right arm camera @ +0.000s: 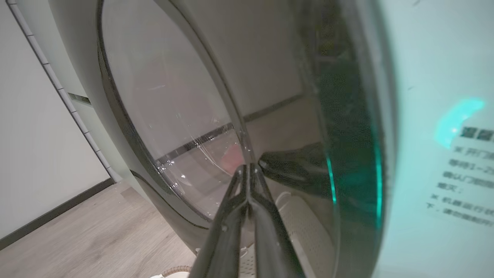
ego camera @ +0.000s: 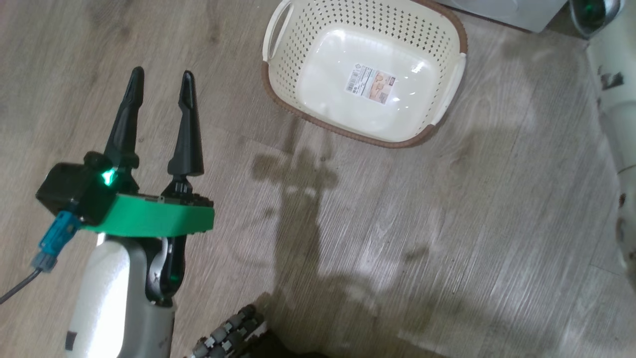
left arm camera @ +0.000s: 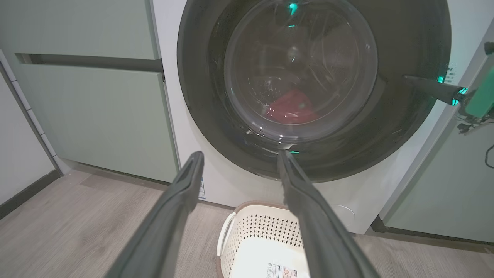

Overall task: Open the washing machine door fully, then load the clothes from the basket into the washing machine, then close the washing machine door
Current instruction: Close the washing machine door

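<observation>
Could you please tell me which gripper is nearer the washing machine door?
Right. The right gripper, shut, is at the rim of the washing machine door; the left gripper hangs open over the floor, before the basket.

Floor: grey-brown wood-look planks (ego camera: 472, 223), matt, the grain running on a slant in the head view.
Shadows: soft dark shadows (ego camera: 298, 199) lie across the middle of the floor, with paler glare patches beside them.
Left cabinet: pale green cabinet (left arm camera: 96, 116) with flat fronts and a dark horizontal recess (left arm camera: 92, 61) between upper and lower front.
Right cabinet: a second pale green front (left arm camera: 444, 193) with a dark plinth (left arm camera: 424, 233) at its foot.
Wall: plain white wall (left arm camera: 15, 162) at the far left, meeting the cabinet along a white segmented trim strip (left arm camera: 27, 108).
Skirting: dark skirting board (left arm camera: 27, 195) along the wall's foot.
Light: even indoor light.
</observation>
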`<state>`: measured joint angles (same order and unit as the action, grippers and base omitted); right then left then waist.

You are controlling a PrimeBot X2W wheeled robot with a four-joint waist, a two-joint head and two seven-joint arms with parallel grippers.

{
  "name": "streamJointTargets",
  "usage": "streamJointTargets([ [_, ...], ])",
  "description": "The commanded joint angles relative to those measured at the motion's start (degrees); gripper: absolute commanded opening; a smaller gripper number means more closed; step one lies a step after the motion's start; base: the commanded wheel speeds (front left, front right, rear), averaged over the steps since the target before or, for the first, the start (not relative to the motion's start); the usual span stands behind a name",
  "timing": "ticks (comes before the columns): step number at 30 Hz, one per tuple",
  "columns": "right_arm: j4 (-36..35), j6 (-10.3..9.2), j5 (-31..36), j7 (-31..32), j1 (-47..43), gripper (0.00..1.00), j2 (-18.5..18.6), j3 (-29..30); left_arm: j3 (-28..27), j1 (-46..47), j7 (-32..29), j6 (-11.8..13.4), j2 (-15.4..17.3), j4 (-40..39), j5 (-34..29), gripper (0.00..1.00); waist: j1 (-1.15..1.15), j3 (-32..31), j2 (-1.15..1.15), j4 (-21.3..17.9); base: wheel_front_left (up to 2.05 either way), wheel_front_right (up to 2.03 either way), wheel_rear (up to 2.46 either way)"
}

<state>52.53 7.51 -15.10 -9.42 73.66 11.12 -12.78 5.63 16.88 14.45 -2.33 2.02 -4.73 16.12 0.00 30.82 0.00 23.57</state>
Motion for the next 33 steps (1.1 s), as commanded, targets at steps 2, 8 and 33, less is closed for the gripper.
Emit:
streamJointTargets([
  [2, 0.39, -0.02, 0.92, -1.57, 4.13, 0.00, -0.14, 0.74, -1.59, 1.14, 0.54, 0.49, 0.88, -2.27, 0.47, 1.00, 0.00, 0.44, 0.00, 0.43, 0.00, 0.00, 0.00],
  [8, 4.59, -0.02, 3.31, -3.61, 6.98, 0.00, 0.11, 3.44, -1.16, 1.26, 0.54, 0.93, 0.87, -2.20, 0.66, 1.00, 0.00, 0.41, 0.00, 0.60, 0.00, 0.00, 0.00],
  [33, -23.44, -0.02, -0.68, -5.57, -34.81, 1.00, -5.62, 4.79, -2.98, -6.76, 0.54, -2.84, 2.39, 4.04, -5.69, 1.00, 0.00, -16.77, 0.00, -14.30, 0.00, 0.00, 0.00],
])
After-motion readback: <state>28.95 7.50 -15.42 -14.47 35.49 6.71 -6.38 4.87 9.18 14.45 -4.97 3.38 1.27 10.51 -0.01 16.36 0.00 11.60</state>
